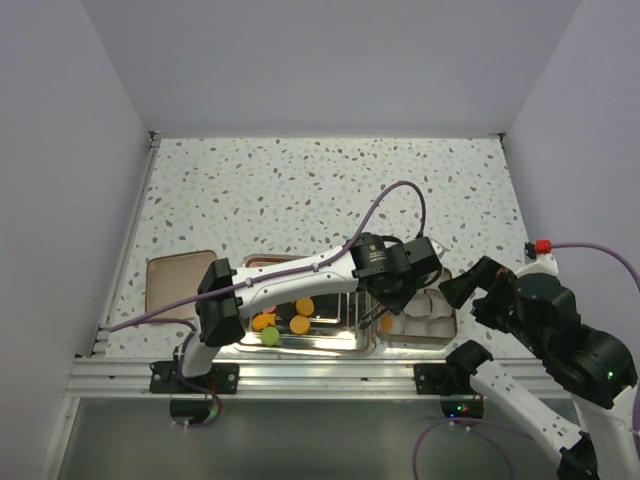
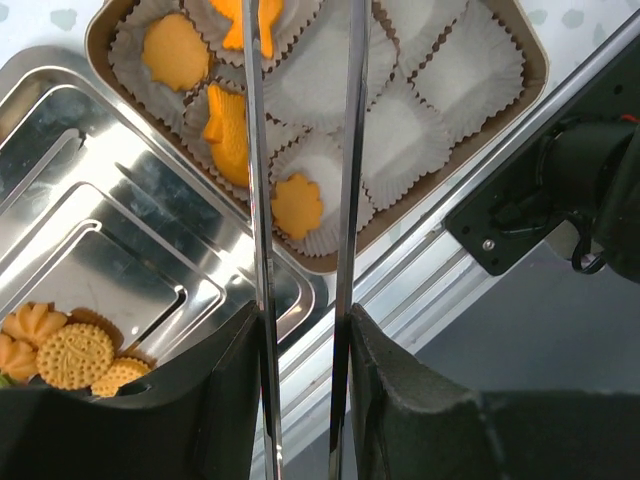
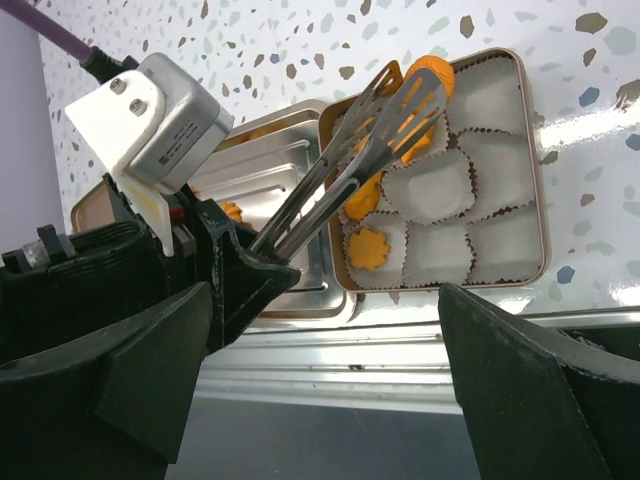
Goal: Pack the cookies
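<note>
Speckled tabletop (image 1: 300,180) underneath, the left gripper (image 2: 305,330), pinching tongs (image 2: 262,200), should centre their tips over an empty paper cup (image 2: 400,140) ahead, clear of packed cookies (image 2: 230,135); right gripper (image 3: 328,300) stands spread.

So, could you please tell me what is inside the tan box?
The tan box holds white paper cups. At least four contain orange cookies, and the others look empty. The tongs in the left gripper hide parts of some cups.
</note>
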Action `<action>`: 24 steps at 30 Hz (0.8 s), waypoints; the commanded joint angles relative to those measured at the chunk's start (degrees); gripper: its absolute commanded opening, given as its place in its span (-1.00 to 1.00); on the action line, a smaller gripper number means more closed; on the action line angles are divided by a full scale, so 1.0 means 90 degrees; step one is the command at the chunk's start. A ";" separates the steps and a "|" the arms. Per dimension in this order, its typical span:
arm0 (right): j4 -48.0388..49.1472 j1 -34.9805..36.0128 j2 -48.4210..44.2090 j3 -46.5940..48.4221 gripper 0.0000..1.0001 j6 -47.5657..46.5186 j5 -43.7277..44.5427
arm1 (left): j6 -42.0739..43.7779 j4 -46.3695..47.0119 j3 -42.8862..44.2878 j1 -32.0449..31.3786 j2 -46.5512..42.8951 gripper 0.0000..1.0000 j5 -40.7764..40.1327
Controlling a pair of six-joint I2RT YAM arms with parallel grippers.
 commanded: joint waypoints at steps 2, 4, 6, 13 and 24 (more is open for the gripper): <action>0.0167 0.0006 0.0207 0.0131 0.97 -0.0236 0.0264 | 0.0402 0.0628 0.0313 0.0080 0.0071 -0.44 0.0443; 0.0225 0.0006 0.0246 0.0053 0.97 -0.0295 0.0235 | 0.0441 0.0706 0.0322 0.0089 0.0179 -0.43 0.0521; 0.0323 0.0006 0.0295 -0.0006 0.97 -0.0373 0.0235 | 0.0451 0.0746 0.0332 0.0099 0.0295 -0.43 0.0590; 0.0499 0.0016 0.0539 0.0014 0.97 -0.0598 0.0274 | 0.0509 0.0756 0.0420 0.0177 0.0569 -0.40 0.0619; 0.0792 0.0006 0.0686 -0.0162 0.97 -0.0695 0.0245 | 0.0695 0.0717 0.0498 0.0373 0.0648 -0.14 0.0619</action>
